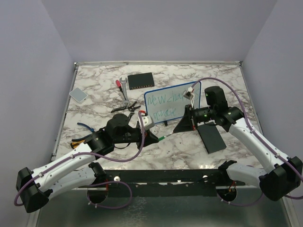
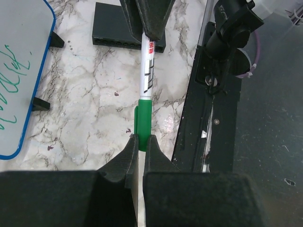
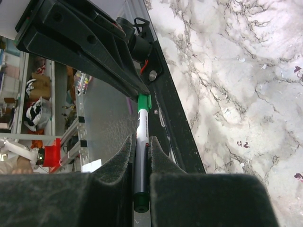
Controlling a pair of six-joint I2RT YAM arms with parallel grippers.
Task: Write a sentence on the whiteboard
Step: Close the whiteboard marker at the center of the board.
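Note:
The whiteboard (image 1: 173,101) stands tilted at mid-table, blue-rimmed, with the green sentence (image 1: 163,100) in two lines; its right end is hidden by the right arm. The board's edge also shows in the left wrist view (image 2: 19,71). A white marker (image 2: 148,66) stretches between both grippers in front of the board. My left gripper (image 2: 140,142) is shut on its green cap (image 2: 143,120), which sits on the marker's end. My right gripper (image 3: 141,142) is shut on the marker's barrel (image 3: 142,125). In the top view the left gripper (image 1: 158,138) and right gripper (image 1: 179,127) face each other.
A black box with ports (image 1: 141,81), a wrench (image 1: 124,87) and pliers (image 1: 125,108) lie behind and left of the board. A grey square pad (image 1: 78,94) is at far left. A flat black pad (image 1: 210,137) lies under the right arm. The table's front rail (image 1: 165,176) is close.

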